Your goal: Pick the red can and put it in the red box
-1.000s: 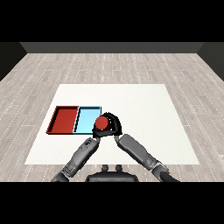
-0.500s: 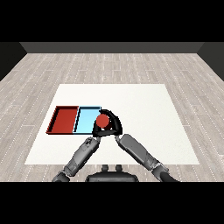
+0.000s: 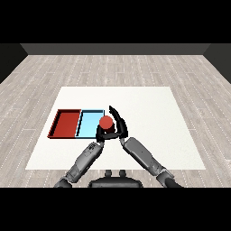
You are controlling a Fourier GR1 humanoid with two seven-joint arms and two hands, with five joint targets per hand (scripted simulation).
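Note:
The red can [image 3: 106, 122] is held above the table at the right edge of the light blue tray [image 3: 89, 122], its round top facing me. My right hand [image 3: 119, 125] curls round its right side, opening to let it go. The red tray [image 3: 66, 123] lies to the left of the blue one, with nothing in it. My left hand [image 3: 99, 135] sits just below the can, close to the right hand; its fingers are mostly hidden.
Both trays lie side by side on the left part of the white table [image 3: 149, 113]. A wooden floor surrounds the table. Both forearms cross the near middle of the table.
The red can has hardly moved, staying over the right edge of the blue tray. The left hand has stayed near it.

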